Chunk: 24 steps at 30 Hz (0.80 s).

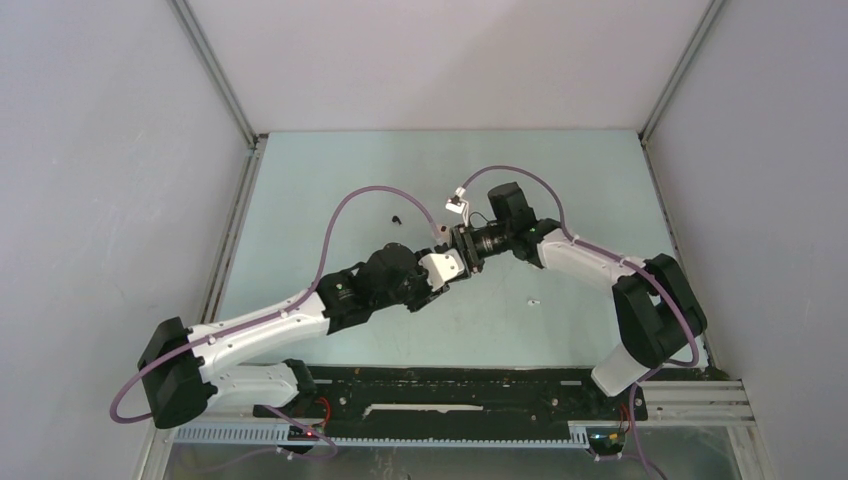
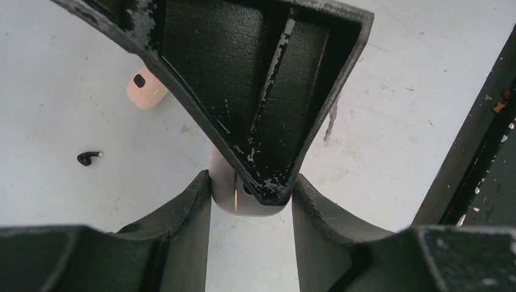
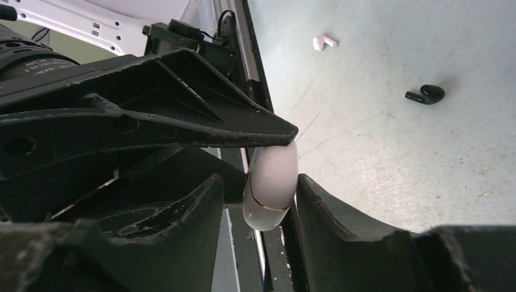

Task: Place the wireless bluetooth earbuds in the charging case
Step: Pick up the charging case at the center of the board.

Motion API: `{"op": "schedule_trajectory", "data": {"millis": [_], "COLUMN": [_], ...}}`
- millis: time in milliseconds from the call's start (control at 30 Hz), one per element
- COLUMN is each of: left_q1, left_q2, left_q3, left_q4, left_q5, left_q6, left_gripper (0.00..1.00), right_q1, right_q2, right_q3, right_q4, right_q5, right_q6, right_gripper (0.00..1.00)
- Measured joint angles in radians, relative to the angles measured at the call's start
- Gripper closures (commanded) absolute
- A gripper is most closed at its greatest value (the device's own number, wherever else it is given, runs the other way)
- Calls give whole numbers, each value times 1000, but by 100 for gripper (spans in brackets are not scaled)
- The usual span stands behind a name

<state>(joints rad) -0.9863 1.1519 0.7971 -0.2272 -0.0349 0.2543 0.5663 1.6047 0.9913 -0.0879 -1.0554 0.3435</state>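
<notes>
A pale, pebble-shaped charging case (image 2: 222,196) (image 3: 274,176) with a thin seam is held off the table in the middle, and my left gripper (image 2: 251,180) (image 1: 455,266) is shut on it. My right gripper (image 3: 260,180) (image 1: 463,241) meets it head-on, jaws open round the same case: one finger touches it, the other stands apart. A black earbud (image 2: 89,158) (image 3: 426,94) (image 1: 396,218) lies on the table beyond. A white earbud (image 3: 323,42) (image 1: 533,301) lies nearer the front. A beige-pink rounded piece (image 2: 146,92) with a dark oval spot lies partly hidden.
A black rail (image 1: 450,385) (image 2: 477,152) runs along the near table edge between the arm bases. Grey walls with metal corner posts (image 1: 215,75) close in the pale table (image 1: 330,170) on three sides. Purple cables (image 1: 345,215) loop over both arms.
</notes>
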Motion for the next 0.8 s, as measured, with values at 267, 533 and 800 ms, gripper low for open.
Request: {"op": "schedule_trajectory", "data": {"millis": [267, 533, 800], "left_q1": [-6, -13, 5], "left_q2": [3, 6, -144], "left_q3": [3, 3, -7], "left_q4": [-2, 9, 130], "left_q5": [-14, -47, -73], "left_q6": [2, -21, -294], "left_gripper": [78, 25, 10], "right_q1": [-4, -21, -243], "right_q2": [3, 9, -182], "right_q3": [22, 46, -35], "right_q4": [-70, -129, -89], "right_q5": [15, -1, -102], "right_q6": [-38, -89, -142], "right_gripper": [87, 100, 100]}}
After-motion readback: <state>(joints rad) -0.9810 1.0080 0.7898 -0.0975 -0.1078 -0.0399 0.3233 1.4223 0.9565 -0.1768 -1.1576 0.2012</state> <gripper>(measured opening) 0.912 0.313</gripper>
